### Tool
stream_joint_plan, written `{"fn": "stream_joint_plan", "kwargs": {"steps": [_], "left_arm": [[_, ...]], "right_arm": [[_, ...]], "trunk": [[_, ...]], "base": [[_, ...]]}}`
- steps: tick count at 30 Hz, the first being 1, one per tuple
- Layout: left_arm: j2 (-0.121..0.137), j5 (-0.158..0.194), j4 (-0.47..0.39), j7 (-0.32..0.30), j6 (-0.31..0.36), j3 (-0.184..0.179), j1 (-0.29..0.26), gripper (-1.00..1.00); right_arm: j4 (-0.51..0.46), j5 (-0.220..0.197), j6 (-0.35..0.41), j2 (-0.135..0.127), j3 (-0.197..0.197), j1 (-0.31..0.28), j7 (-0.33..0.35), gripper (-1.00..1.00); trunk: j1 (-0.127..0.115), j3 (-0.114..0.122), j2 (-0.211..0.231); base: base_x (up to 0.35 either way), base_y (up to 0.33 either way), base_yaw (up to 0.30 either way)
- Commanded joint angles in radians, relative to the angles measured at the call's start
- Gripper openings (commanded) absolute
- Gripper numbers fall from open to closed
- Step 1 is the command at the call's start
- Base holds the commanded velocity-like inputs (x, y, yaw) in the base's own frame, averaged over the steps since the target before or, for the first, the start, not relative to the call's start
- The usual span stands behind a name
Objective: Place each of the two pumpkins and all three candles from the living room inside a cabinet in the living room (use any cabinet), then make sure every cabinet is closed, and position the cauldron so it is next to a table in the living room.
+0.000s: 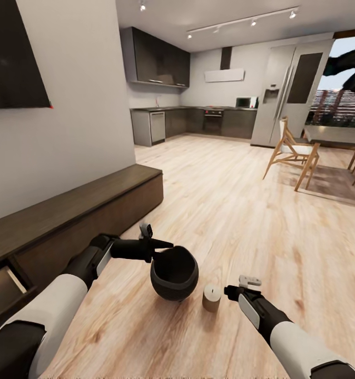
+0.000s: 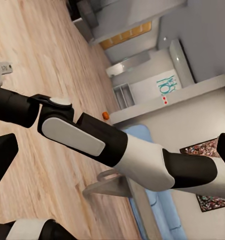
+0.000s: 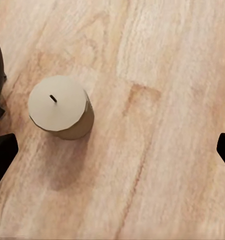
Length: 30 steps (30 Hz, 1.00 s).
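The black cauldron [image 1: 174, 273] stands on the wood floor between my arms, its mouth tipped toward me. My left gripper [image 1: 164, 246] hovers at its upper rim with both fingers spread wide, so it is open and holds nothing. A short beige candle [image 1: 211, 297] stands upright just right of the cauldron. My right gripper [image 1: 232, 291] is open beside the candle, which sits off toward one fingertip [image 3: 2, 157] in the right wrist view, candle [image 3: 60, 106]. The long dark cabinet [image 1: 77, 208] runs along the left wall. A small orange pumpkin [image 2: 106, 116] lies far off on the floor.
One cabinet front [image 1: 9, 284] at the lower left stands ajar with a pale edge showing. A kitchen and fridge [image 1: 283, 95] are at the back, wooden chairs [image 1: 293, 152] and a dining table to the right. A blue sofa [image 2: 152, 205] shows beyond my right arm.
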Motion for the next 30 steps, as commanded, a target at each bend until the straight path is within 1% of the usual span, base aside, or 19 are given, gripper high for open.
{"fn": "stream_joint_plan", "kwargs": {"steps": [1,9,12,17,30], "left_arm": [[0.001,0.007,0.000,-0.002,0.011,-0.006,-0.001,1.00],[0.001,0.007,0.000,-0.002,0.011,-0.006,-0.001,1.00],[0.001,0.008,0.000,-0.002,0.011,-0.006,-0.001,1.00],[0.001,0.008,0.000,-0.002,0.011,-0.006,-0.001,1.00],[0.001,0.009,-0.001,-0.002,0.011,-0.006,-0.001,1.00]], "right_arm": [[-0.003,-0.008,0.005,0.000,0.012,0.000,-0.008,1.00],[-0.003,-0.008,0.002,0.003,0.029,0.000,-0.007,1.00],[-0.003,-0.008,0.002,0.003,0.043,0.000,-0.007,1.00],[-0.003,-0.008,0.002,0.003,0.053,0.000,-0.007,1.00],[-0.005,-0.007,0.002,0.004,0.058,0.000,-0.009,1.00]], "trunk": [[0.000,-0.005,-0.001],[0.004,-0.034,-0.003],[0.005,-0.045,-0.003],[0.007,-0.064,-0.004],[0.013,-0.114,-0.008]], "base": [[0.000,0.000,0.072],[0.000,0.000,0.218],[0.000,0.000,0.123],[0.000,0.000,0.046],[0.000,0.000,0.005]]}}
